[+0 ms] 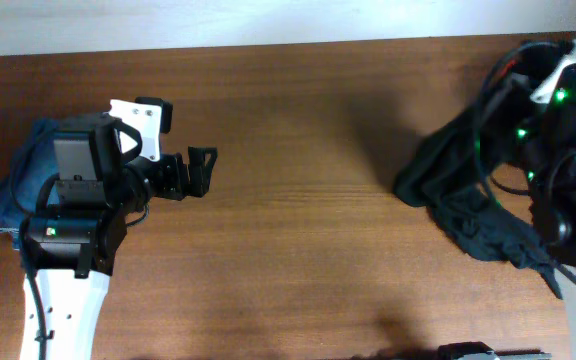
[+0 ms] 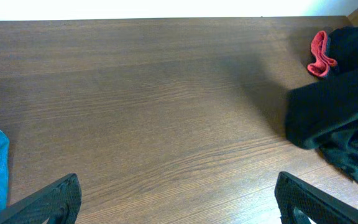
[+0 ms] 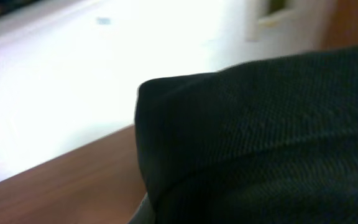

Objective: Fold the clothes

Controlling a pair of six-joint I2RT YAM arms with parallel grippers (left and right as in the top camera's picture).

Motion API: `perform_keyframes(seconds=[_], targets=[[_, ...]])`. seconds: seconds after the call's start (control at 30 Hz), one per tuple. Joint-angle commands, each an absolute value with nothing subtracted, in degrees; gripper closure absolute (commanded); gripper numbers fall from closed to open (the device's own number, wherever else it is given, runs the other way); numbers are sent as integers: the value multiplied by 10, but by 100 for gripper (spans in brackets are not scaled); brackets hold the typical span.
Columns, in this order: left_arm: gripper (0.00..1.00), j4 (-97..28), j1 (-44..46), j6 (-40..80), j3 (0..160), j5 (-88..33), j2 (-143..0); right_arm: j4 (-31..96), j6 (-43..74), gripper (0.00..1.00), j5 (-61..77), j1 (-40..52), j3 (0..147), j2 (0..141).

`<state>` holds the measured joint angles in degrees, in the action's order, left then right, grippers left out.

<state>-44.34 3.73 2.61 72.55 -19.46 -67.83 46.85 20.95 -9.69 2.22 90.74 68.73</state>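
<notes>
Rightward, black clothes (image 1: 455,192) lie crumpled, any lettering hidden.

Blurred black clothes (image 3: 260,143) hide the right gripper's jaws in its wrist view.

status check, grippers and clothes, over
Left gripper open over bare table. Right gripper shut, fingers hidden behind black fabric. Clothes bunched at right, unfolded. Blue jeans by left arm, red cloth beside pile.

The table (image 1: 298,200) is matt brown wood grain; the clothes (image 1: 453,190) are soft, finely woven black cloth.
</notes>
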Motion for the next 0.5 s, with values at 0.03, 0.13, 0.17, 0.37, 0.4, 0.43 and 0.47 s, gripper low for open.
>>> perform_keyframes(seconds=[0.03, 0.13, 0.17, 0.37, 0.4, 0.43, 0.47], targets=[[1, -440, 36, 15, 737, -168, -679, 446, 219, 96, 32, 102, 923, 732], [1, -439, 36, 14, 737, -151, -679, 443, 219, 95, 32, 161, 923, 789], [1, -439, 36, 12, 737, -150, -679, 442, 219, 89, 33, 187, 923, 814], [1, -438, 36, 1, 737, -150, -679, 439, 212, 68, 18, 299, 923, 914], [1, -438, 36, 1, 737, -150, -679, 439, 212, 65, 2, 306, 923, 916], [1, -438, 36, 1, 737, -150, -679, 440, 212, 61, -14, 309, 923, 917], [1, -439, 36, 1, 737, -150, -679, 440, 212, 57, -33, 312, 923, 917]])
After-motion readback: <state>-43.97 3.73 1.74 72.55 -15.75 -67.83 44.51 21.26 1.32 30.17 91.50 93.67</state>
